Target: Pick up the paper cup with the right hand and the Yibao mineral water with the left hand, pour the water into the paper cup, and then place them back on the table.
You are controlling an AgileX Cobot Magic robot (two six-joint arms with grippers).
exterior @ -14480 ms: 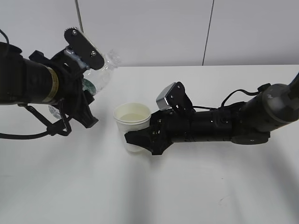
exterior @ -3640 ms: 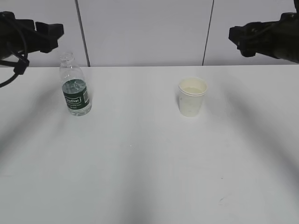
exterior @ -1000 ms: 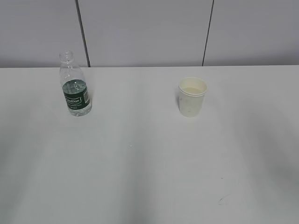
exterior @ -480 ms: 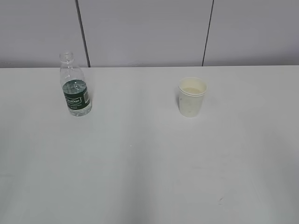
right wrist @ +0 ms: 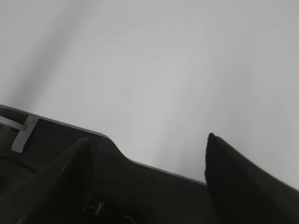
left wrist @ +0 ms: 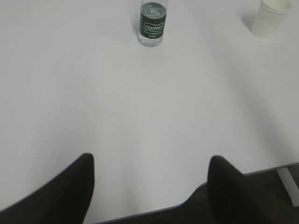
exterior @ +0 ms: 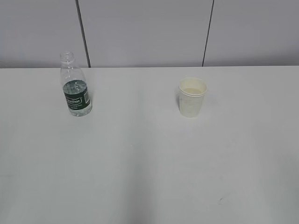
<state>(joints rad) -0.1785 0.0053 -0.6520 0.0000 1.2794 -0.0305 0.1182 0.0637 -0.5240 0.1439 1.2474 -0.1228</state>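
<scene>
The Yibao mineral water stands upright at the table's far left, its green label facing forward; it also shows in the left wrist view. The paper cup stands upright right of centre on the white table, with liquid inside; its edge shows in the left wrist view. Neither arm shows in the exterior view. My left gripper is open and empty, far back from the bottle, over the table's near edge. My right gripper is open and empty over the table's edge; cup and bottle are out of its view.
A grey panelled wall with two dark seams runs behind the table. The table's near edge shows in the left wrist view, with dark floor below it. A tiny dark speck lies near the front right.
Both arms have pulled out of the exterior view since 3.6 s ago. Their faint shadows on the table faded over the last second. Bottle and cup have left my grippers and now stand on the table.
</scene>
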